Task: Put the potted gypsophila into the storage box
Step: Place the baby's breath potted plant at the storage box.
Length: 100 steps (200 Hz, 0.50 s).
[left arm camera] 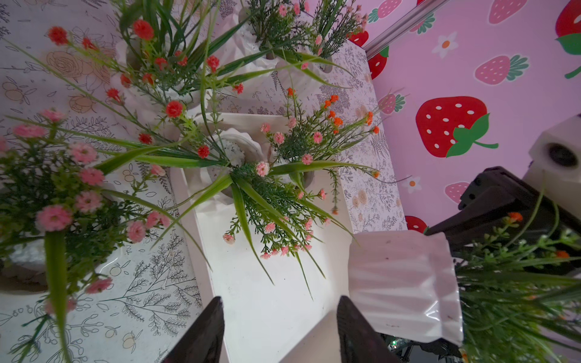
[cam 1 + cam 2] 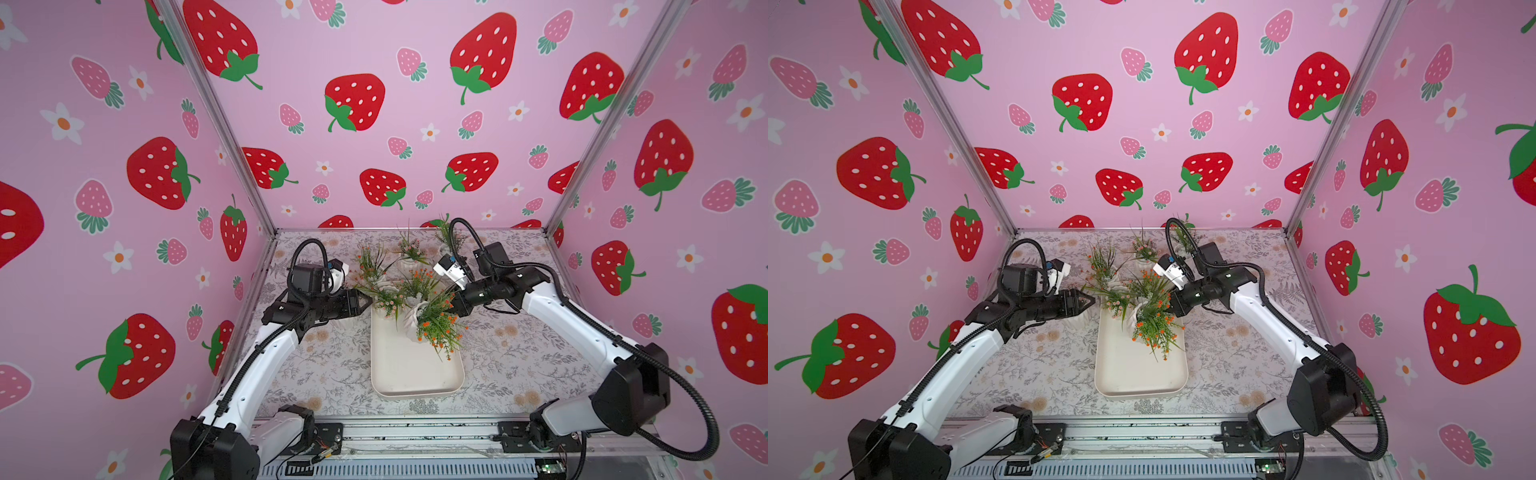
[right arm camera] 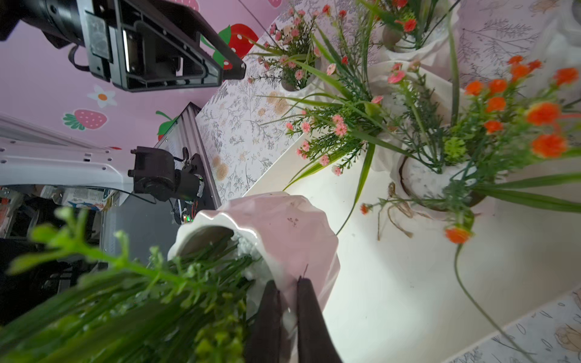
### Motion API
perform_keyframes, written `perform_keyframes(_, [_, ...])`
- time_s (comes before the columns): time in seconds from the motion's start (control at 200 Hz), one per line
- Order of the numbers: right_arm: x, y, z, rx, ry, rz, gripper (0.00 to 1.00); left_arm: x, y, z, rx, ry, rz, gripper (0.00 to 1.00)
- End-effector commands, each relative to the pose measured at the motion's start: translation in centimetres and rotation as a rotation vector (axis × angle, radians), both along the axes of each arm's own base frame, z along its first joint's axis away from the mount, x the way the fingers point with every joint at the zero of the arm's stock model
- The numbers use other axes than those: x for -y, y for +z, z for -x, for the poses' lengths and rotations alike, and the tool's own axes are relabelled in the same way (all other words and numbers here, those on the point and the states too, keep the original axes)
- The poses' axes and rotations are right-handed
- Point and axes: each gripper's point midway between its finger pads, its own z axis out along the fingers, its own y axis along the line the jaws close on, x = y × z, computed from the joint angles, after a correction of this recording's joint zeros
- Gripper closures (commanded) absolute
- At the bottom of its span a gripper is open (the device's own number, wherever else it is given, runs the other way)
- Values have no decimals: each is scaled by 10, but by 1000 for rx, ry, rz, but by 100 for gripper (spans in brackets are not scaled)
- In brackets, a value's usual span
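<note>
Right gripper (image 3: 287, 284) is clenched on the rim of one potted gypsophila (image 3: 283, 226). That pot is held tilted over the far half of the storage box (image 2: 415, 374), sprigs leaning toward the box's right edge. Left gripper (image 2: 365, 302) is released and empty, by the box's far left corner. An orange-flowered pot (image 3: 434, 182) and a pink-flowered pot (image 1: 232, 151) are noted upright inside, at the far edge. Other pots (image 2: 409, 262) are left on the tabletop (image 2: 519, 353) beyond.
</note>
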Motion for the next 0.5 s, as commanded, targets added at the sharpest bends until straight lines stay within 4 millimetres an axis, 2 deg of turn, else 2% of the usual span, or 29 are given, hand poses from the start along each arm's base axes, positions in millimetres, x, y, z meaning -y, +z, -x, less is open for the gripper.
perform_keyframes(0.0, [-9, 0, 10, 46, 88, 36, 100, -1, 16, 0, 35, 0, 9, 41])
perform_keyframes(0.115, [-14, -27, 21, 44, 130, 170, 100, 1, 15, 1, 23, -7, 17, 40])
perform_keyframes(0.255, [-28, -54, 20, 49, 117, 271, 100, 1, 15, 0, 21, -1, 15, 41])
perform_keyframes(0.35, [-46, -60, 10, 93, 71, 276, 100, -1, 14, 0, 22, 6, 9, 41])
perform_keyframes(0.495, [-52, -68, -14, 146, -48, 317, 100, -2, 13, 1, 20, 12, 1, 41])
